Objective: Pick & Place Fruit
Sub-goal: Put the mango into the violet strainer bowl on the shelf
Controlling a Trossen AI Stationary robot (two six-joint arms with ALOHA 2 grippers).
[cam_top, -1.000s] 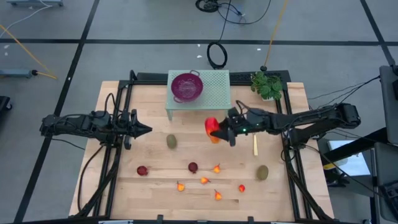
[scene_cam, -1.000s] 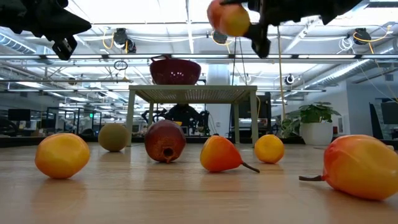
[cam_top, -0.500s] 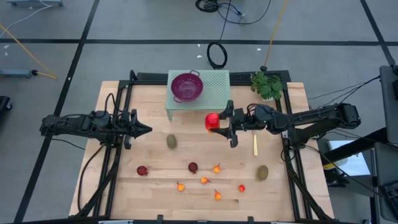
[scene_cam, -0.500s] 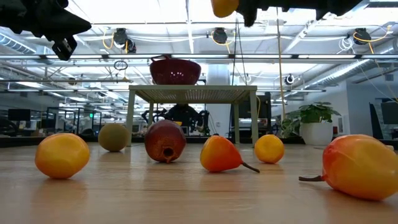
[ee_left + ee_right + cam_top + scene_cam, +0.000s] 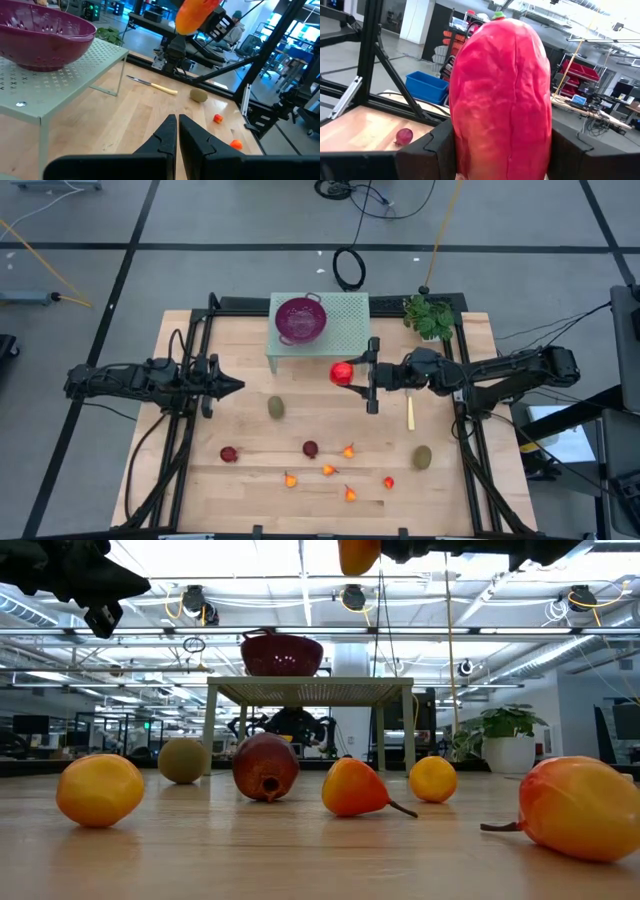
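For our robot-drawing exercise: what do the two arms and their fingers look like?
Both arms are dark, slim and jointed, with black cables trailing along them. The left gripper tapers to a point; its fingers are matte black wedges. The right gripper has blocky black fingers.

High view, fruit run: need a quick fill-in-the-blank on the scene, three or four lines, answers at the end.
1. The right gripper holds the big red-orange fruit in the ____, above the table.
2. The left gripper has its jaws ____ and holds nothing.
3. The purple bowl sits on the pale green ____.
4. The yellow-handled knife lies beside the ____ arm.

Answers: air; shut; stand; right
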